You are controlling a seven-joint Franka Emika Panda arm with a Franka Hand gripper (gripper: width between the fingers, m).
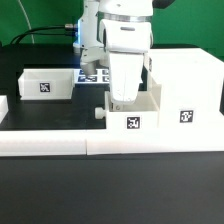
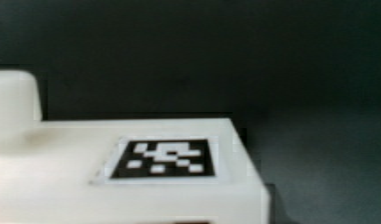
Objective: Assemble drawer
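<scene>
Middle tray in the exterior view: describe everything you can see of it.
The middle tray is a small white open-topped box, plastic by its look, with a black-and-white tag on its front wall and a knob on the side toward the exterior view's left. It stands upright on the black table, close beside the housing; contact is unclear. The gripper hangs at its open top; grip unclear.

From where I stand, the gripper dips into the middle tray, whose wall hides the fingertips, so I can't tell how the jaws stand. The arm covers most of the marker board. The housing runs off the exterior view's right edge. In the wrist view, a tag is blurred and the white part under it is cut off.
</scene>
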